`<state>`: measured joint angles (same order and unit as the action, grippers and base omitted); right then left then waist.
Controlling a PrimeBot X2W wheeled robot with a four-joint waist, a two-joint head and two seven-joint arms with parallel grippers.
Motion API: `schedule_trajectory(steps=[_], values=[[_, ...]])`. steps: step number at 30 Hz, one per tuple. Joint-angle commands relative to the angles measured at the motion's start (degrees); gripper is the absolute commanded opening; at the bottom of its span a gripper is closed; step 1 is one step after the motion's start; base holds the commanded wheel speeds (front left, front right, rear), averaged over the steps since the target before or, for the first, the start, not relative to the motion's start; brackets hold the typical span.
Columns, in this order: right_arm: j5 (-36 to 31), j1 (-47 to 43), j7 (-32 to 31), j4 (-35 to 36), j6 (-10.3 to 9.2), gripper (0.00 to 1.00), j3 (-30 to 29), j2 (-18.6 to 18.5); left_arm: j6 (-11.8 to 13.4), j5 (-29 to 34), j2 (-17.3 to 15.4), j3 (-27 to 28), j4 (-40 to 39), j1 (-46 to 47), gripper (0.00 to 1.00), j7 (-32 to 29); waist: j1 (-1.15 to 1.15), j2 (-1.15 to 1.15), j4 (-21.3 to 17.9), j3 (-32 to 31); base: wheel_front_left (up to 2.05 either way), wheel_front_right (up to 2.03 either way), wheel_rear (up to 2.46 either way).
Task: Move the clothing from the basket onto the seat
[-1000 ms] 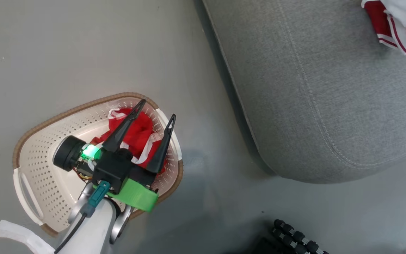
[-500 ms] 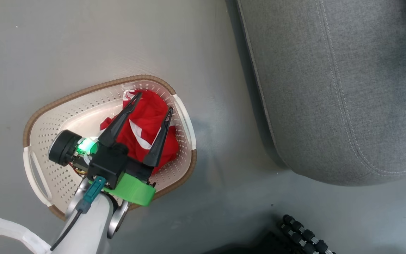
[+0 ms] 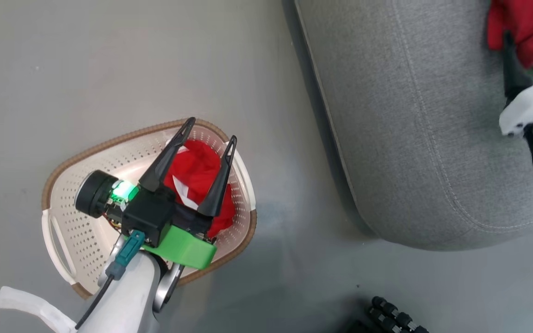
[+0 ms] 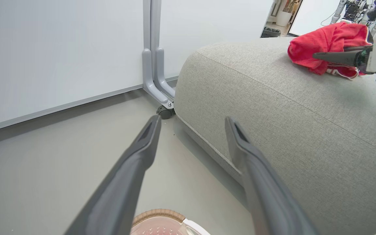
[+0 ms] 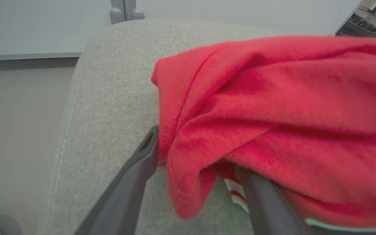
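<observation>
A red piece of clothing (image 3: 197,169) lies bunched in the cream basket (image 3: 86,185) on the floor. My left gripper (image 3: 211,129) hangs open just above it, fingers astride the heap and holding nothing; its wrist view looks past the open fingers (image 4: 142,153) to the grey seat (image 4: 273,98). On the seat (image 3: 410,115) lies another red garment (image 3: 525,23). My right gripper (image 5: 197,153) is beside it with jaws spread wide. The red cloth (image 5: 273,107) is draped over the right finger, and white-and-red striped trim (image 5: 235,191) peeks out underneath.
The basket's brown rim (image 4: 158,213) sits close to the seat's rounded corner, with a strip of grey floor (image 3: 294,231) between them. A white wall panel stands on a castor foot (image 4: 165,111) behind the seat. A black ribbed part (image 3: 396,317) lies on the floor below.
The right gripper's jaws have opened and the red garment now rests on the seat. The head camera has shifted. The left gripper stays open over the basket.
</observation>
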<state>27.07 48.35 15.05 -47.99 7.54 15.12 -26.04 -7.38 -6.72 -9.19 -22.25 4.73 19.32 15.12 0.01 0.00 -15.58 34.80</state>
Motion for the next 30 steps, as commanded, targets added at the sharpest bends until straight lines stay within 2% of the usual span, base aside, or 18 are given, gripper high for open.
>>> schedule_trajectory(steps=[1,5,10,14,18,24,28,30], values=[[1.1,-1.4,0.2,-0.3,-0.10,1.00,1.3,-0.9,-0.1,-0.2,0.4,0.1,0.2,-1.1,1.00,0.0,-0.01,0.00,-0.7,-3.3,0.00,0.00,0.00],[3.8,-4.1,0.2,2.3,-0.10,1.00,4.9,-2.0,-0.1,-0.6,1.6,1.0,0.3,-2.6,1.00,0.0,-0.01,0.00,-1.3,-7.4,0.00,0.00,0.00],[5.7,-8.5,0.2,8.8,-0.10,1.00,7.9,-4.2,-0.1,-1.0,2.9,2.9,0.6,-5.3,1.00,0.0,-0.01,0.00,-1.9,-13.2,0.00,0.00,0.00],[4.8,-12.5,0.2,15.9,-0.10,1.00,6.8,-6.0,-0.1,0.0,3.7,4.9,0.9,-7.7,1.00,0.0,-0.01,0.00,-1.5,-17.6,0.00,0.00,0.00],[3.6,-18.1,0.2,24.3,-0.10,1.00,4.3,-6.2,-0.1,0.2,4.8,8.1,1.1,-10.5,1.00,0.0,-0.01,0.00,-0.3,-22.1,0.00,0.00,0.00],[0.0,-26.1,0.2,37.5,-0.10,1.00,1.3,-3.7,0.5,1.4,5.9,12.8,2.4,-15.3,1.00,0.0,-0.01,0.00,2.4,-27.9,0.00,0.00,0.00],[-3.2,-31.4,0.2,44.4,-0.10,1.00,-1.6,0.5,1.4,1.2,6.2,14.5,3.9,-17.8,1.00,0.0,-0.01,0.00,4.9,-30.7,0.00,0.00,0.00],[-5.1,-34.9,0.2,47.4,-0.06,1.00,-2.7,2.6,1.9,-1.6,6.3,15.1,4.3,-18.7,1.00,0.0,-0.01,0.00,6.6,-31.6,0.00,0.00,0.00]])
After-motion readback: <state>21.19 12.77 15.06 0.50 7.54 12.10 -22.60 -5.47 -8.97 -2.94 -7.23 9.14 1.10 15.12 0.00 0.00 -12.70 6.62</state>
